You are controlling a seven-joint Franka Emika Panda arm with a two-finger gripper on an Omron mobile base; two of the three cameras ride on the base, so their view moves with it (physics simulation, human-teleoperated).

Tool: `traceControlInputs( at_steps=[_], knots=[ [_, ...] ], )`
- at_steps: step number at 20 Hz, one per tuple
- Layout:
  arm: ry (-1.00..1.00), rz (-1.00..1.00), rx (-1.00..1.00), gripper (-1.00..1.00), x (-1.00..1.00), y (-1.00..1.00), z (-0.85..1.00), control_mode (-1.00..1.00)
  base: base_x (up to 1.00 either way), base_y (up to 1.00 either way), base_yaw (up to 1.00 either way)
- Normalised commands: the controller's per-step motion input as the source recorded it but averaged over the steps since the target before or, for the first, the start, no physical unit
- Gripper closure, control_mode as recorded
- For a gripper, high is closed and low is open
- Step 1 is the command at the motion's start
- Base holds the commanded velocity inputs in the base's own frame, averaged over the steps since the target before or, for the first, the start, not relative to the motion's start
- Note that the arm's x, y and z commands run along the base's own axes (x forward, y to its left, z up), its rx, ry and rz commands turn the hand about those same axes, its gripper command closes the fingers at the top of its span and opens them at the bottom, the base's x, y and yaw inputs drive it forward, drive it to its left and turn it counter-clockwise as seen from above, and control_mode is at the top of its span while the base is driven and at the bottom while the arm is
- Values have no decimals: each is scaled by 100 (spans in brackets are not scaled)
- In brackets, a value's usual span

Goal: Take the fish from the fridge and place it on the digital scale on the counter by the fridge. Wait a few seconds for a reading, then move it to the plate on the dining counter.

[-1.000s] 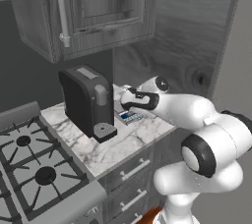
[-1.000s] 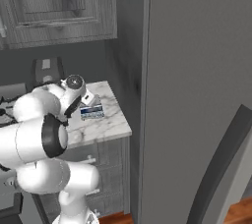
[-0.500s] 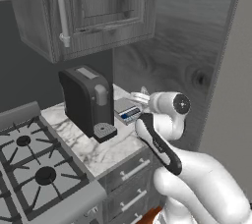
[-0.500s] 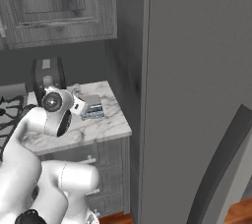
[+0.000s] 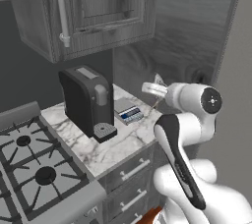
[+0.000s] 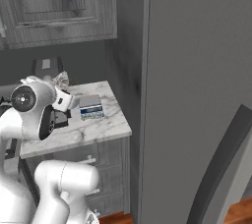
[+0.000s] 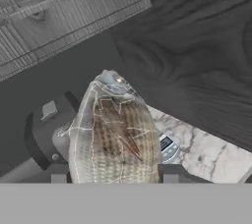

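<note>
My gripper (image 7: 114, 173) is shut on the fish (image 7: 115, 129), a grey-brown silvery body standing up between the two fingertips (image 7: 59, 175). From the left base the fish (image 5: 158, 80) hangs in the air above the counter (image 5: 113, 147), just right of the digital scale (image 5: 129, 112). From the right base the fish (image 6: 61, 78) hovers left of the digital scale (image 6: 91, 106) on the counter (image 6: 74, 132). The grey fridge (image 6: 197, 70) stands beside the counter, with its door closed.
A tall black coffee machine (image 5: 86, 100) stands on the counter left of the scale. A gas stove (image 5: 29, 169) adjoins the counter on the left. Grey wood cabinets (image 5: 108, 12) hang overhead. The fridge's long dark handle (image 6: 221, 169) juts out at the lower right.
The arm's joints have swung round, and its elbow now rises in front of the counter. The hand with the fish stays above the counter and has shifted slightly back toward my base.
</note>
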Motion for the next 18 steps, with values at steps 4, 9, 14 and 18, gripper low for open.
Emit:
traceControlInputs(
  at_steps=[4, 9, 14, 18],
  knots=[
    [7, 0, 0, 100, -83, 0, 100, -100, 0, 0, 0],
    [21, 0, 0, 100, -75, 0, 74, -100, 0, 0, 0],
    [39, -10, -3, 100, -23, 0, 1, -100, 0, 0, 0],
    [51, -10, -1, 100, 0, 0, -6, -100, 0, 0, 0]
  ],
)
